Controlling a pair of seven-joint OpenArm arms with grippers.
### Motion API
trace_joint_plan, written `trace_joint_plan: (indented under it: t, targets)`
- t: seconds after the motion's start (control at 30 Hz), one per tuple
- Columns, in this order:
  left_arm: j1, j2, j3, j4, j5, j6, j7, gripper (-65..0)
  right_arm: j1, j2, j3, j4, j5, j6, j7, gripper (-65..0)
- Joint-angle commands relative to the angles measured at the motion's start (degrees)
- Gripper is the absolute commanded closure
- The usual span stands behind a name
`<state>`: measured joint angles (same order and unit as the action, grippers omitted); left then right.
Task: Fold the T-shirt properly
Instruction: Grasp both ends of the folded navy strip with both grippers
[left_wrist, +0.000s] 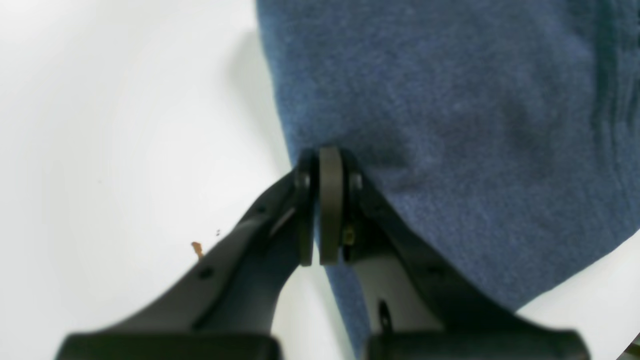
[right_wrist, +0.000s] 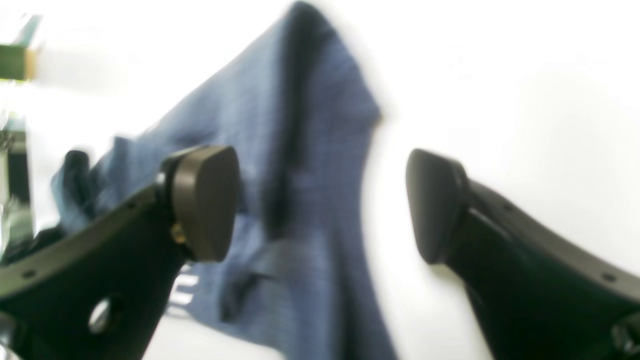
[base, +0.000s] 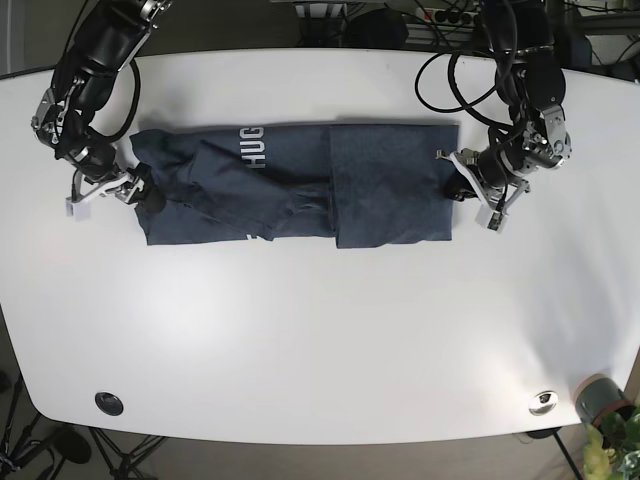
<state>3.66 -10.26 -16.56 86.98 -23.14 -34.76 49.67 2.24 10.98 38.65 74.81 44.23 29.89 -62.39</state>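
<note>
Currently I am seeing the T-shirt (base: 295, 185) lying as a long dark-blue band across the upper middle of the white bench (base: 320, 340), partly folded, with one end laid over in a neat rectangular panel and the other end sitting more rumpled. White lettering is showing on the cloth near the middle of the upper edge.

The left hand (left_wrist: 320, 210) is sitting at the neat end of the shirt. In the left wrist view its two pads are pressing together right at the fabric's edge, and the blue cloth is running up to and behind them; I am reading it as pinched on the hem, though the blur is hiding exactly how much cloth is between the pads.

The right hand (right_wrist: 320, 205) is hovering at the rumpled end, in the base view at the middle of the shirt's left edge. Its pads are standing wide apart, nothing between them, with a raised ridge of blue fabric showing through the gap and bare bench under the farther pad. This view is heavily blurred.

A small brown speck (left_wrist: 197, 248) is lying on the bench beside the left hand.
</note>
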Motion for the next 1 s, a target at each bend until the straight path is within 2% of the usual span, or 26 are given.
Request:
trace_joint_plan:
  t: [0.0,0.2,0.37,0.47,0.7,0.77,0.97]
  targets:
    - [-0.8,-1.6,-0.3,1.2,-1.0,-0.3,-1.1,0.0,0.1,-0.8,-1.9,1.0,0.6,-0.13,-0.4,-49.0]
    - [-0.5,-1.8,-0.4,6.0,-1.0,-0.3,-1.0,0.0,-3.1,-5.1,-5.5,8.9,0.1,-0.66,-0.2,-49.0]
    - [-0.5,-1.8,-0.4,5.5,-0.5,-0.3,-1.2,0.0,-3.3,-6.0,-6.0,9.8,0.1,-0.66,-0.2,-48.4]
    - [-0.8,-1.7,-0.2,3.1,-0.5,-0.3,-1.2,0.0,-3.2,-5.8,-6.0,9.7,0.0,-0.66,1.3,-40.9]
    - [-0.8,-1.7,1.0,-0.6,-0.6,-0.3,-1.3,0.0,-2.5,-4.0,-6.3,9.7,0.0,-0.66,2.3,-7.6]
    - [-0.8,-1.7,1.4,-0.9,-0.6,-0.3,-1.5,0.0,-2.5,-3.4,-6.3,9.7,-0.5,-0.66,2.3,0.0]
    - [-0.8,-1.7,2.2,-1.0,-0.6,-0.3,-1.5,0.0,-2.2,-3.6,-6.3,12.0,-7.7,-0.66,2.3,0.0]
